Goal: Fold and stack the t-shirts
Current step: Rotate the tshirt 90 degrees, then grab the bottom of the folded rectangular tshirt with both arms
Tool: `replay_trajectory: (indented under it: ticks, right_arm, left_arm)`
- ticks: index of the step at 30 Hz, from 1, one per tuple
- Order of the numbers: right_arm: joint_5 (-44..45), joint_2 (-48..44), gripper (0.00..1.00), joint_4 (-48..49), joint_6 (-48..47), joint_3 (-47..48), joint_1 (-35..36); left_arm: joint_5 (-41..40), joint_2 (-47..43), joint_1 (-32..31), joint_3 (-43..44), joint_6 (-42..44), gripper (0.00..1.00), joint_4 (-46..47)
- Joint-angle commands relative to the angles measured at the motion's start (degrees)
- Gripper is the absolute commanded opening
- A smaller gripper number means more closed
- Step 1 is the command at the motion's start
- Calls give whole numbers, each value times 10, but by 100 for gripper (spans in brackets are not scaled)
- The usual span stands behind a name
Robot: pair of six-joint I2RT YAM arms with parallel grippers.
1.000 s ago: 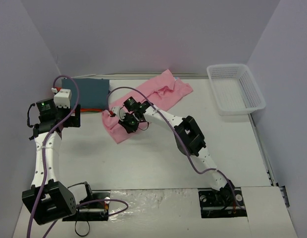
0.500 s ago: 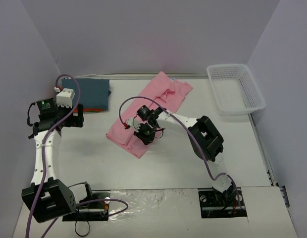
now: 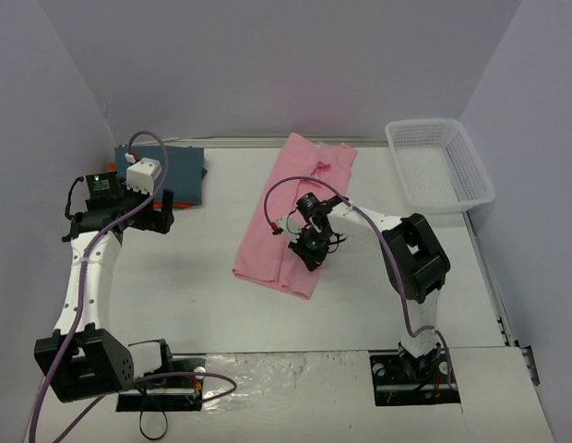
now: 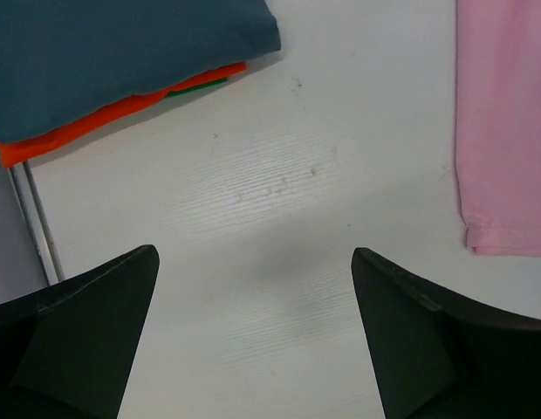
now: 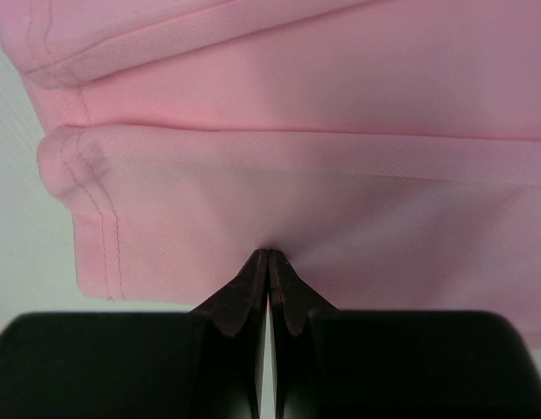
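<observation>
The right claw (image 3: 310, 247) sits on the lower right part of the pink shirt (image 3: 268, 245), which lies as a long strip in the middle of the table (image 3: 194, 286), running from upper centre down to the left. The right wrist view shows what the top view cannot: the two fingertips (image 5: 269, 264) are pressed together with a pinch of pink cloth (image 5: 340, 175) puckering at them, just beside a stitched hem at the left of the frame.

The left claw (image 3: 125, 221) hangs at the left of the top view, near the folded stack. Its own camera shows the fingers (image 4: 87, 323) spread wide with only bare table between them. That view also shows the stack's layers: the blue-grey shirt (image 4: 122, 52) on top, the orange shirt (image 4: 105, 118) under it, and a thin green edge (image 4: 196, 85) below; the pink shirt's corner (image 4: 502, 131) lies at the right.

The basket (image 3: 440, 166) stands at the upper right, well apart from the shirts, its white mesh floor in plain view.
</observation>
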Motion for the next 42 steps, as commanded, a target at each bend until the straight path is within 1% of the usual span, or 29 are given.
replay_trajectory:
  ticks: [1,3,7,9,12,13,15,18,22,26,30,31,32,33,34,35,36,38,39,40,42]
  right_arm:
    - [68,-9,0,-55,-20,-37,-30]
    - [74,-12,0,-55,-22,-44,-47]
    - [86,-17,0,-56,-23,-50,-73]
    - [90,-21,0,-55,-21,-57,-85]
    - [105,-32,0,-55,-10,-67,-89]
    - [111,-36,0,-55,-6,-71,-89]
    - [113,-45,0,-54,1,-82,-89]
    - [116,-54,0,-56,6,-88,-89]
    - [82,-89,0,-79,3,-59,-90]
    - [69,-124,0,-111,-32,-29,-93]
    - [29,-172,0,-165,-55,13,-110]
    - [26,-179,1,-175,-57,22,-112]
    - [26,-184,8,-180,-58,34,-115]
    - [30,-197,11,-184,-59,35,-125]
    - [41,-204,13,-184,-61,31,-134]
    - [42,-207,20,-182,-64,27,-145]
    - [40,-213,21,-181,-69,18,-175]
    - [17,-214,22,-181,-71,7,-212]
    - [6,-213,23,-181,-76,-6,-248]
    - [-12,-212,24,-181,-77,-13,-265]
    - [-33,-213,27,-179,-81,-35,-295]
  left_arm:
    - [-12,8,-39,33,17,93,-11]
    - [-30,19,-73,34,24,93,-12]
    - [-34,43,-105,44,40,93,-22]
    - [-43,61,-140,51,49,93,-30]
    - [-62,85,-163,66,70,93,-48]
    - [-70,89,-182,69,72,93,-50]
    - [-75,98,-196,70,85,96,-51]
    - [-91,102,-225,63,93,98,-38]
    - [-90,103,-246,64,96,94,-31]
    - [-73,109,-263,78,96,94,-38]
    - [-134,122,-308,90,105,94,-43]
    - [-137,121,-314,86,107,94,-37]
    - [-133,114,-319,80,113,94,-33]
    - [-128,110,-326,74,118,94,-31]
    - [-125,107,-347,65,130,94,-34]
    - [-121,102,-358,62,138,94,-40]
    - [-126,99,-386,59,148,94,-52]
    - [-134,89,-417,43,168,96,-58]
    - [-135,85,-431,37,174,96,-64]
    - [-136,81,-460,23,186,97,-66]
    - [-142,68,-487,4,195,97,-63]
